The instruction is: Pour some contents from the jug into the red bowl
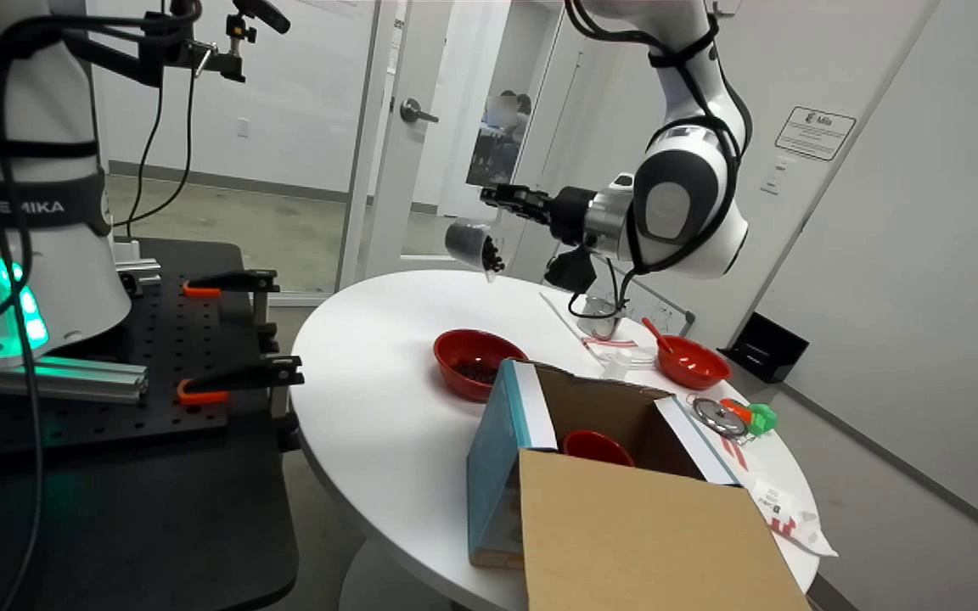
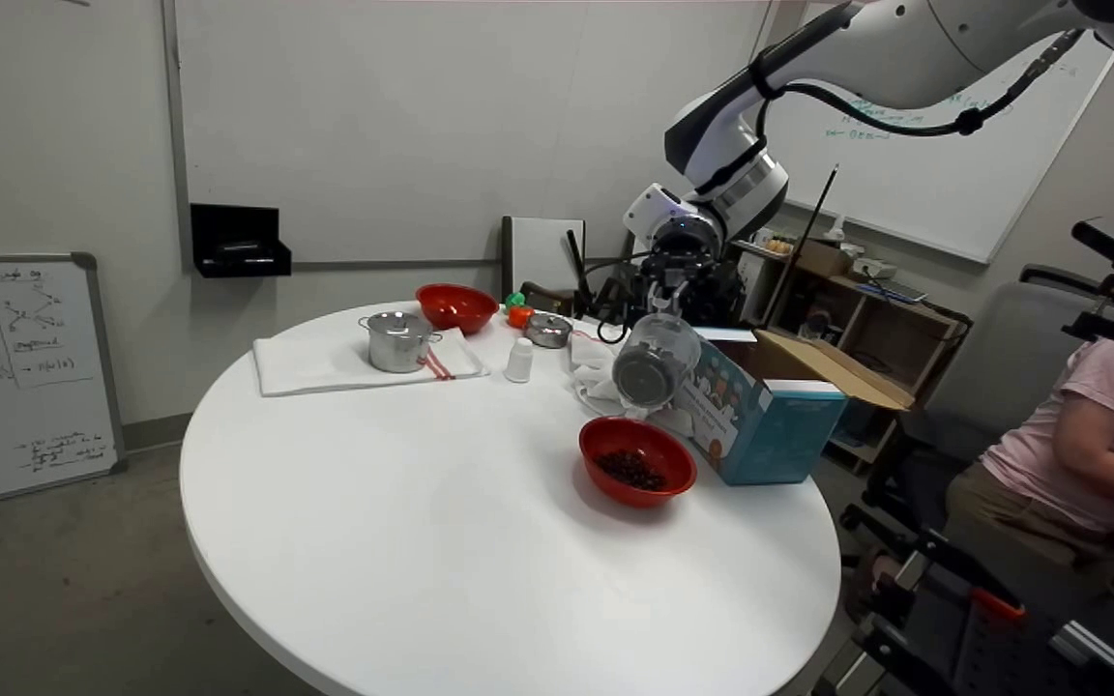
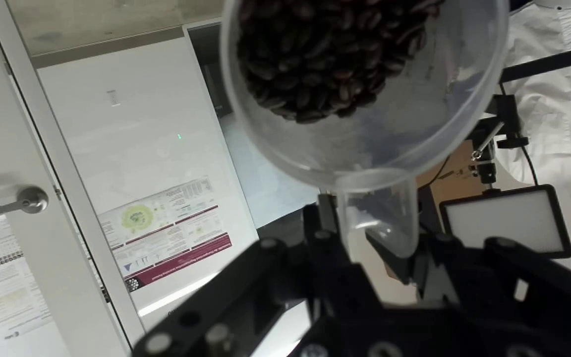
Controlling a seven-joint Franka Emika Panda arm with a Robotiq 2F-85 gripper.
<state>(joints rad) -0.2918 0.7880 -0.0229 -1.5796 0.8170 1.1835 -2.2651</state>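
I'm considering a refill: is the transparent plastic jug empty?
Not empty: in the wrist view, dark brown beans lie inside the transparent plastic jug, leaving part of its wall bare. How many, I cannot tell.

Round white table (image 2: 373, 541) | red bowl (image 2: 639, 435) beside blue box (image 2: 777, 437) | white bottle (image 2: 519, 362) | white cloth (image 2: 315, 367)

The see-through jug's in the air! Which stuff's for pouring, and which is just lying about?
For the job: clear jug, fingers holding it, dark beans, red bowl with beans.
Just lying about: metal pot, white bottle, blue box, other red bowl.
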